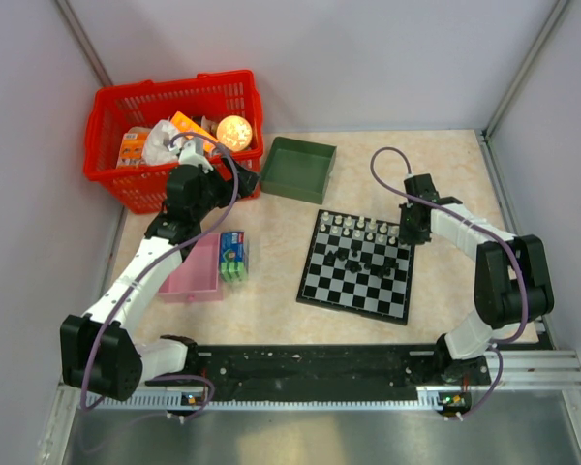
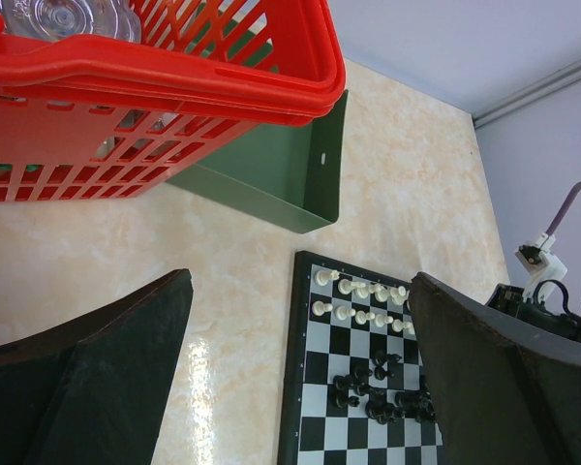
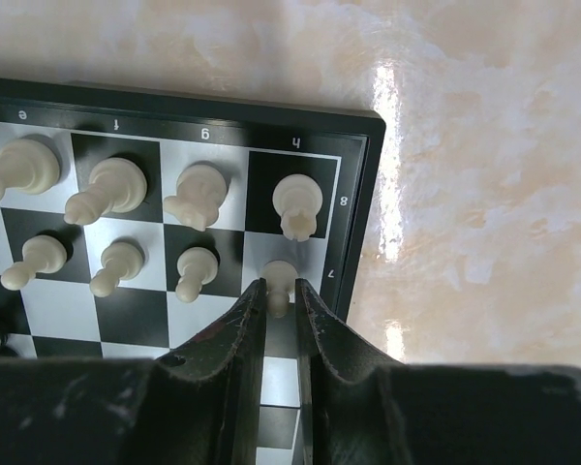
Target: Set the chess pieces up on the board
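Right tool [image 3: 281, 295]: tips pinched together on a white pawn [image 3: 281, 276]. The pawn stands on h7, at the 1 o'clock corner of the board [image 1: 358, 291], just inside the rim.

Left tool [image 2: 300, 281]: fingers wide apart, holding nothing, out at 10 o'clock beside the red basket [image 1: 174, 107].

Handling, my guess: the pieces are tiny, light, rigid and slick. They tip easily, and the neighbours sit one square away. Grip low on the stem under the head, come straight down, let go gently.

Views:
- Only the right wrist shows the pinch and the file letters.
- The top view hides that pawn behind the tool but gives the layout: white rows [image 1: 363, 228] along the 12 o'clock edge, black pieces [image 1: 363, 257] bunched mid-board, not yet ranked at 6 o'clock.
- The left wrist adds a side look, plus the green tray [image 2: 271, 184].
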Robot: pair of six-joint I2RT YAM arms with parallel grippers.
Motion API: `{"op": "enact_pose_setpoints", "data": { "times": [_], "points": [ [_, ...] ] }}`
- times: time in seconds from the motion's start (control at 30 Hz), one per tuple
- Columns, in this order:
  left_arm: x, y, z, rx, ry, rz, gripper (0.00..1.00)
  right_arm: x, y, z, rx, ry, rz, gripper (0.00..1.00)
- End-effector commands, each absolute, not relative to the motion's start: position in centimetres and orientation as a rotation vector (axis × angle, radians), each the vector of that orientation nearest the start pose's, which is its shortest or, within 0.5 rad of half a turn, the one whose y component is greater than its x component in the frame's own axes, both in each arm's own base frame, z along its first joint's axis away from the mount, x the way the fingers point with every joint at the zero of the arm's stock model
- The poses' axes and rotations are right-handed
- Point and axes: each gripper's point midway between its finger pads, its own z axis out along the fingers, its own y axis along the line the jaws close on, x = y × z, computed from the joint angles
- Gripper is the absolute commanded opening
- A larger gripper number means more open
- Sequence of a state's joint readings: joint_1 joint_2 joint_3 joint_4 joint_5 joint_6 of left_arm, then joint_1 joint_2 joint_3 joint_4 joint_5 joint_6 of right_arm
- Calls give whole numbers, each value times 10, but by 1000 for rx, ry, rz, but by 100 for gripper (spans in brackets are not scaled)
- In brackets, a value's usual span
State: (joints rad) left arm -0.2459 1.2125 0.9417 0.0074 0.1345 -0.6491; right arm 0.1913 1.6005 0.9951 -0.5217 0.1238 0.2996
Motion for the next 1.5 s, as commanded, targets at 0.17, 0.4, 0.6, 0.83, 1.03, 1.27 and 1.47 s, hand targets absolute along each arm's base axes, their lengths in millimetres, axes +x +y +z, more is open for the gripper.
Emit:
{"op": "enact_pose_setpoints", "data": {
  "times": [0.17,0.4,0.6,0.83,1.03,1.27,1.47],
  "points": [
    [384,-144,280,-263,1793,-762,99,348,50,52,219,2630,-44,18],
    [385,-145,280,-262,1792,-764,99,353,50,56,219,2612,-37,18],
    [384,-146,283,-255,1785,-768,99,355,54,70,206,2578,0,22],
    [384,-151,291,-222,1755,-799,99,356,56,113,180,2482,41,35],
    [388,-151,311,-206,1703,-805,99,351,63,146,158,2408,121,43],
    [393,-154,351,-107,1655,-777,99,340,88,167,131,2372,323,75],
    [389,-150,335,-124,1701,-744,99,342,97,182,152,2335,396,96]
  ]
}}
